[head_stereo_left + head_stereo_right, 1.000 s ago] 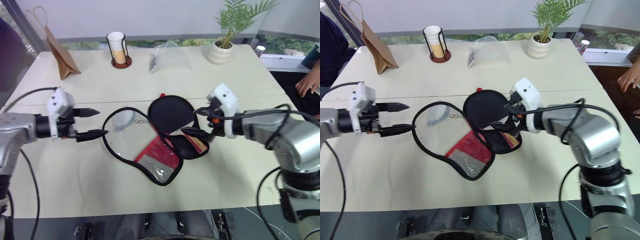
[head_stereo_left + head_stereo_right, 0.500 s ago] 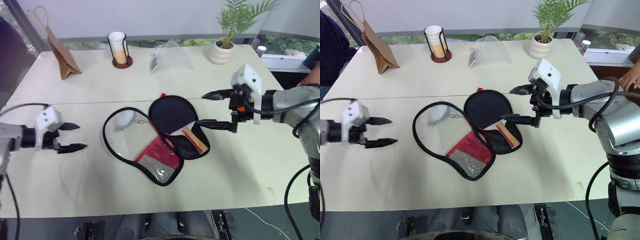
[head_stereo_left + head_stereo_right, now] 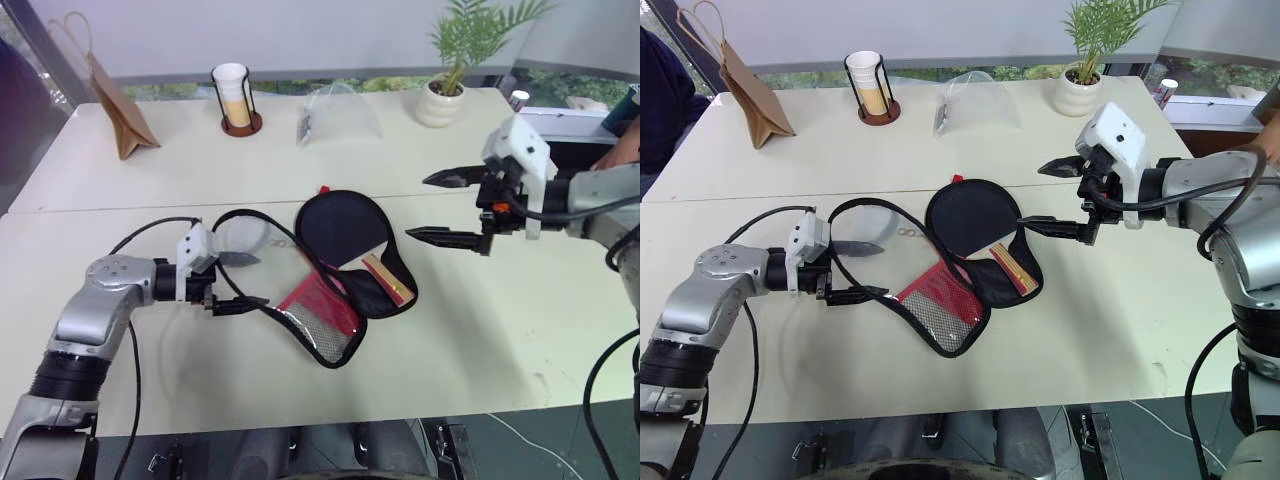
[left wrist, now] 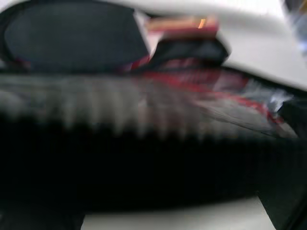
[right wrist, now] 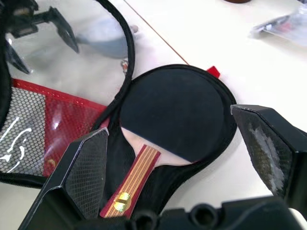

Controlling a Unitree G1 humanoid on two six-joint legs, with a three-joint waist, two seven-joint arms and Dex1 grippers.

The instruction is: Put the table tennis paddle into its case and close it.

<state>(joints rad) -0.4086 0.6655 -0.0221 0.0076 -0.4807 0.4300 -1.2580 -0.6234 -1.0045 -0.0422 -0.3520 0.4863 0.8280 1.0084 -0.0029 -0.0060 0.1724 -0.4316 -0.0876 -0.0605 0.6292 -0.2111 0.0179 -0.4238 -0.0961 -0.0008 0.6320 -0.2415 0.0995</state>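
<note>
On the table's middle, your table tennis paddle (image 3: pixel 345 232) already lies in the case's (image 3: pixel 320 300) open half, so only folding the lid over and zipping remain, with the left gripper (image 3: pixel 238 283) and right gripper (image 3: pixel 448 208) both spread, holding nothing.

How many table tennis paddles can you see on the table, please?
1. The table tennis paddle lies face up in the open case near the middle of the table. Another could be hidden, though none shows.
</note>
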